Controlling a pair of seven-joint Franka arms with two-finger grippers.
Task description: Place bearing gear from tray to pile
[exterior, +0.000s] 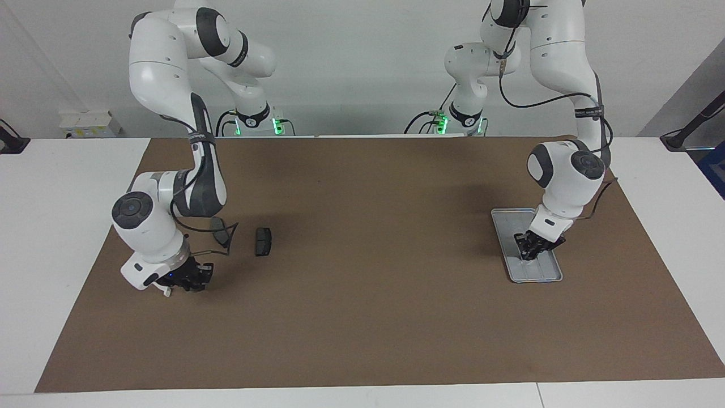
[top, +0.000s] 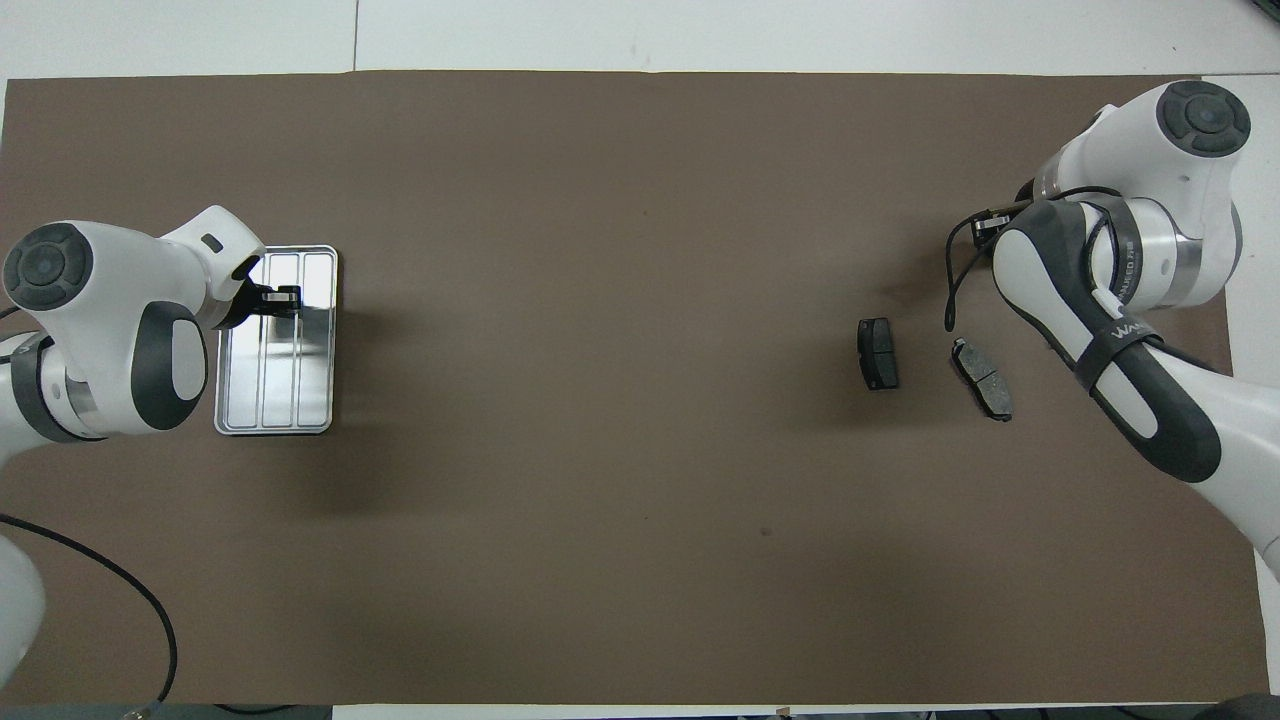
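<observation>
Down inside the tray [exterior: 501, 222], at the left arm's end of the desk [exterior: 362, 317], the left end effector [exterior: 531, 248] sits low on the ribbed floor; whether its fingers are apart or clamped on anything cannot be told. Over bare mat toward the right arm's end hangs the right end effector [exterior: 190, 277], its fingers equally unreadable, with two dark brake pads [top: 878, 352] nearer the robots.

- The tray [exterior: 503, 226] lies on the surface [exterior: 362, 317] at the left arm's end.
- Two pads [top: 878, 353] [top: 982, 378] lie side by side at the right arm's end, well apart from the tray.
</observation>
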